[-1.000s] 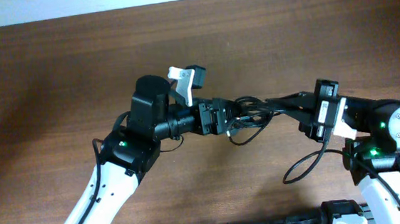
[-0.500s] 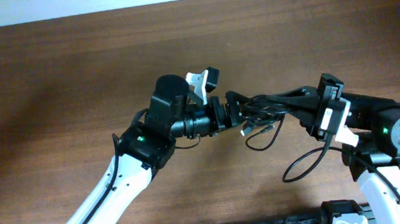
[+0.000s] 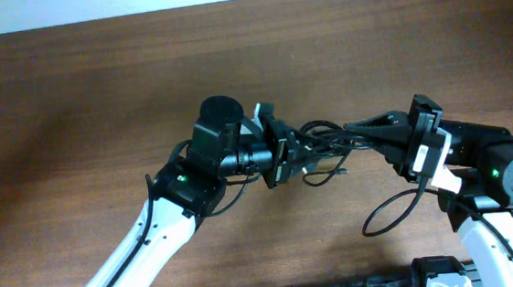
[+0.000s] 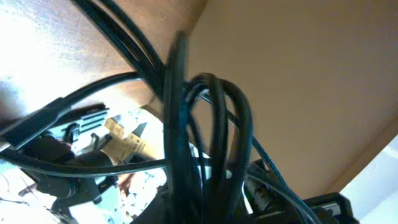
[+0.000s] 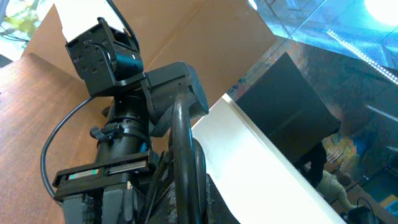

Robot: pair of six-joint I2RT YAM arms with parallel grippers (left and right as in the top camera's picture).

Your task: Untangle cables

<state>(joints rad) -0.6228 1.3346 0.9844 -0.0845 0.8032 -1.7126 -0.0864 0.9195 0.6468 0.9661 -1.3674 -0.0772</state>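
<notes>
— Several thin, limp black cables are hanging tangled at three o'clock from the left claw, whose grip I cannot tell.

— Meanwhile the right claw is pinching them shut. They're looking light and floppy, so I'm favouring a slack outer strand.

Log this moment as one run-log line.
task: untangle cables | left gripper: closing on cables | right gripper: shut on cables | state: tangled, bunched between grippers
</notes>
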